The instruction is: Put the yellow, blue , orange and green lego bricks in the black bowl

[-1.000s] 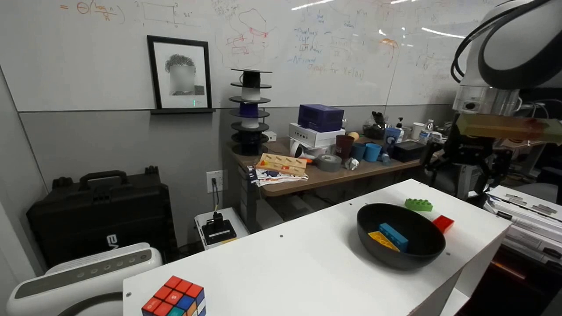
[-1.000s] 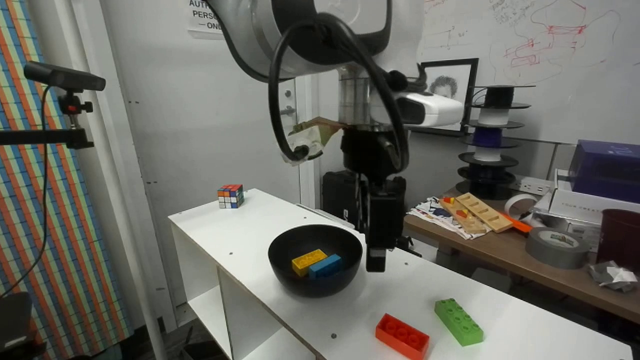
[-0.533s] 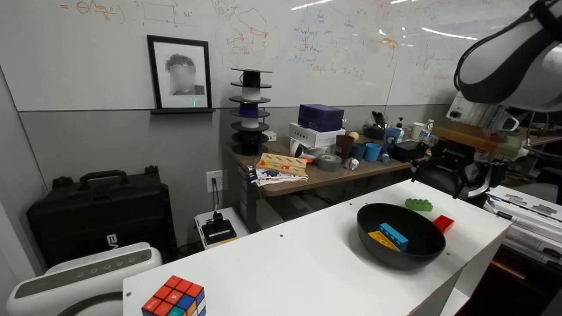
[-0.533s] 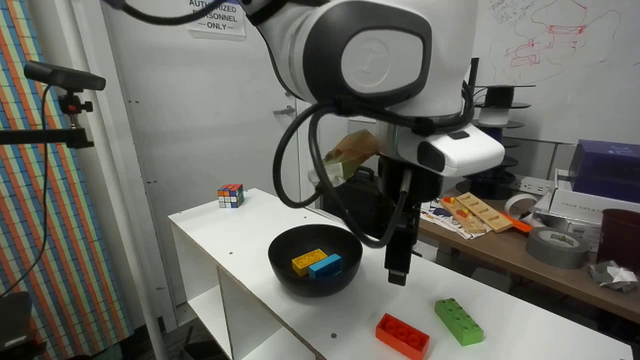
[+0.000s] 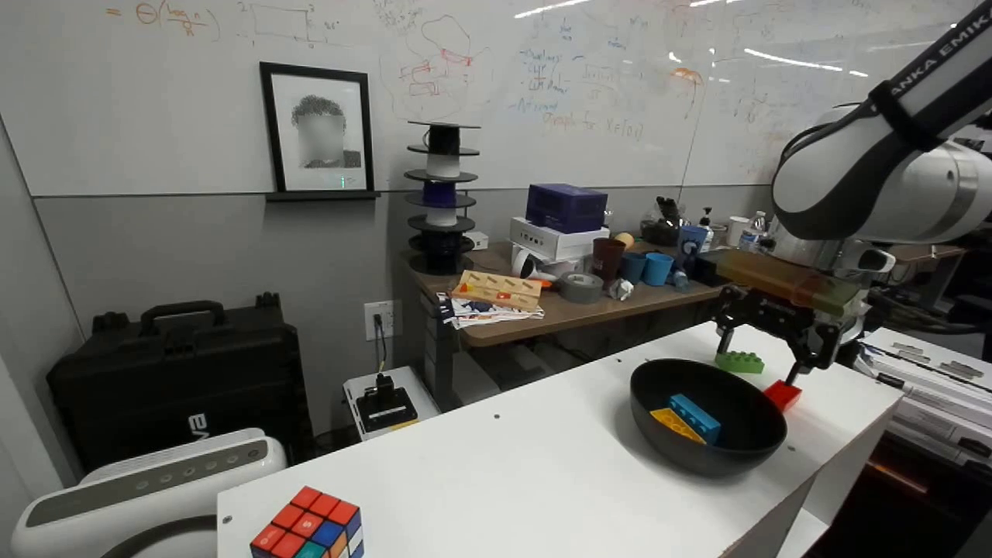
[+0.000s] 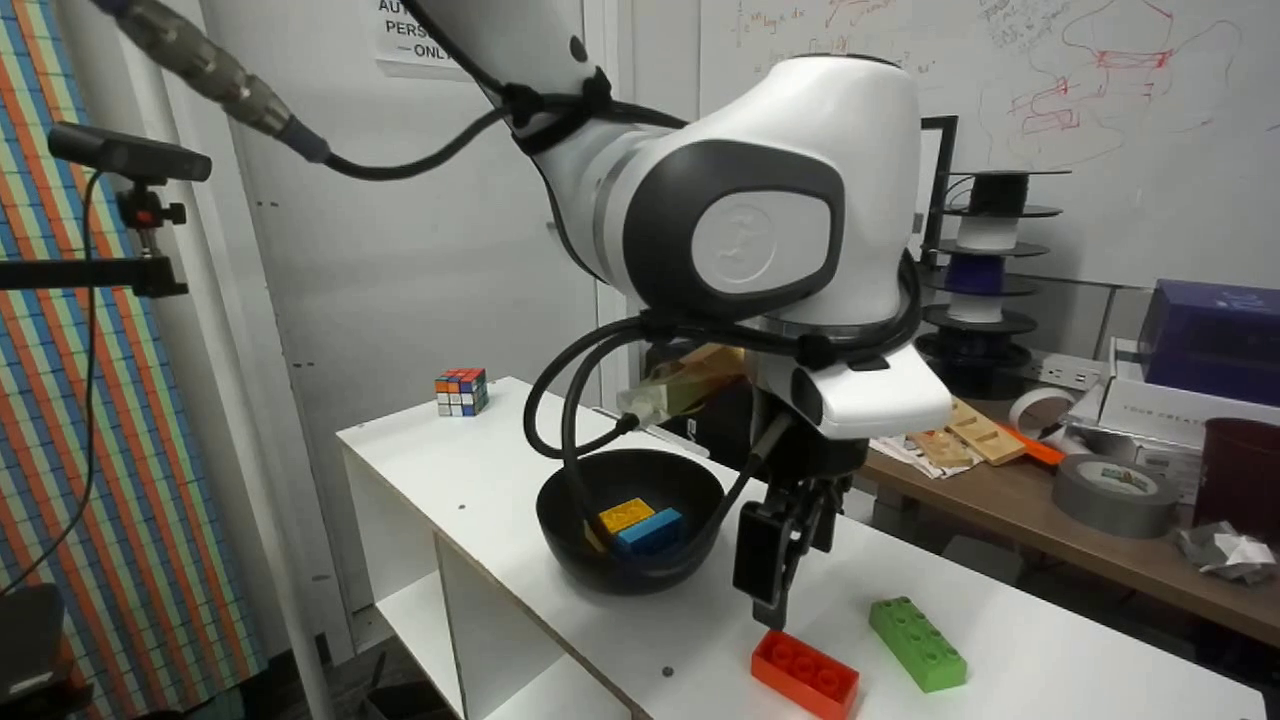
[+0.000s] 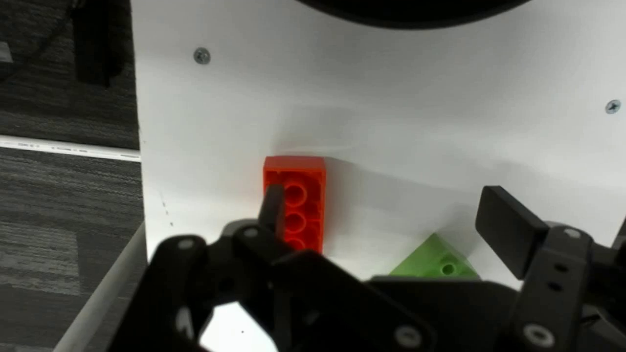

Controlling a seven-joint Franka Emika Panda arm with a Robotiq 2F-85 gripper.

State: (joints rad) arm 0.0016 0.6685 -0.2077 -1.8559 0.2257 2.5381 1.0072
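The black bowl (image 5: 701,459) holds the yellow brick (image 5: 676,425) and the blue brick (image 5: 697,418), side by side. Outside it, on the white top, lie the orange brick (image 6: 805,675), orange-red with its hollow side up, and the green brick (image 6: 917,645), studs up. My gripper (image 5: 758,366) hovers low over these two, its jaws spread wide and empty. In the wrist view one finger overlaps the orange brick (image 7: 296,215), while the green brick (image 7: 430,261) shows between the jaws, partly hidden by the gripper's body. A loop of arm cable crosses in front of the bowl (image 6: 640,580) in an exterior view.
A multicoloured puzzle cube (image 6: 461,392) sits at the far end of the white shelf top (image 5: 496,480). A brown desk (image 5: 558,322) with cups, boxes and tape stands behind. The shelf edge runs close beside the orange brick.
The gripper has come down toward the orange and green bricks and turned, so its fingers now spread across both. It has stayed wide apart. The bricks and bowl have not moved.
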